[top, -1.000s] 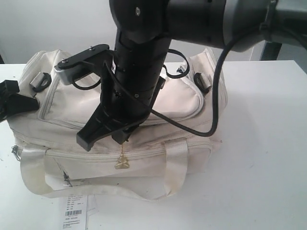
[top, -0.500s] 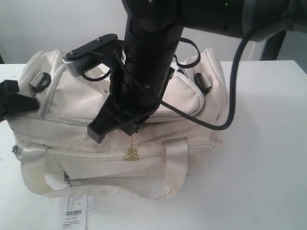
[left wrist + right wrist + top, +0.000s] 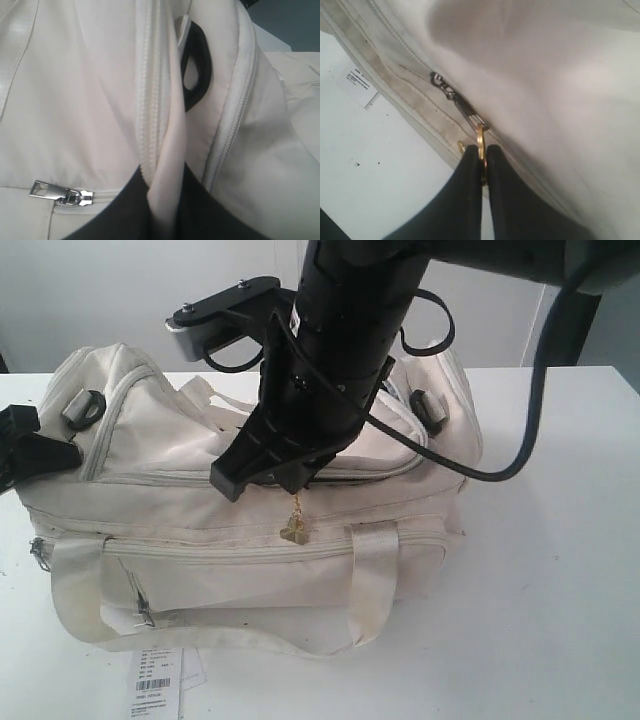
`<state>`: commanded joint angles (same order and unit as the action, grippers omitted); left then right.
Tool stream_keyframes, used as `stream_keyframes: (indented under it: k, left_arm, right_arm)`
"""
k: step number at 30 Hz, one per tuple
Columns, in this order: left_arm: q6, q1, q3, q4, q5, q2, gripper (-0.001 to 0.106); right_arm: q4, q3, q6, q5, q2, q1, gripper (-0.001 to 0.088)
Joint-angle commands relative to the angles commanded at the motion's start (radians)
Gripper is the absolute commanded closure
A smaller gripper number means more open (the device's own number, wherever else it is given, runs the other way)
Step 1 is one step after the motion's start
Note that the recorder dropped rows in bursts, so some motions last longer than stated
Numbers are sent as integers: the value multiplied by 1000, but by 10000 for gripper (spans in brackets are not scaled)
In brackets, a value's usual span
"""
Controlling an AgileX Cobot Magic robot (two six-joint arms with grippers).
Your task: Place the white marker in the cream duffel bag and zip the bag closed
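Observation:
The cream duffel bag [image 3: 250, 550] lies on the white table, its front pocket and handles toward the camera. My right gripper [image 3: 290, 485] is over the bag's top front seam, shut on the gold ring [image 3: 480, 145] of a zipper pull; the slider [image 3: 438, 79] trails behind it on a short chain, and a gold charm [image 3: 295, 531] hangs below. At the bag's left end my left gripper [image 3: 60, 455] is shut on a fold of cream fabric [image 3: 167, 165] beside the zipper track. A black strap ring [image 3: 196, 65] sits just past that fold. No white marker shows in any view.
A white paper barcode tag [image 3: 152, 685] lies on the table in front of the bag. A silver zipper pull [image 3: 60, 194] rests on the bag's end panel. The right arm's black cable [image 3: 520, 430] loops over the bag's right end. The table [image 3: 560, 590] stretches to the right.
My right gripper has travelled to the right along the bag's top with the zipper pull and charm. The bag's top fabric has shifted and lifted with it. The left gripper has stayed put.

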<state>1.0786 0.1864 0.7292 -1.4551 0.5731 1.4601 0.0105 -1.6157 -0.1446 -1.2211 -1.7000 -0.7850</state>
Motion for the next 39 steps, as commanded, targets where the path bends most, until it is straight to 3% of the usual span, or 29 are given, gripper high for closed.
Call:
stream_keyframes:
  k: [21,27,39]
  left_arm:
    - [2,0,0,0,-2,0,1053]
    - [2,0,0,0,-2,0,1053]
    - [2,0,0,0,-6,0,1053]
  right_arm:
    - [16,2,-42,0,12,9,868]
    - [48,84,-40,0,32,18,868]
    - [95,83,-38,0,47,50,868]
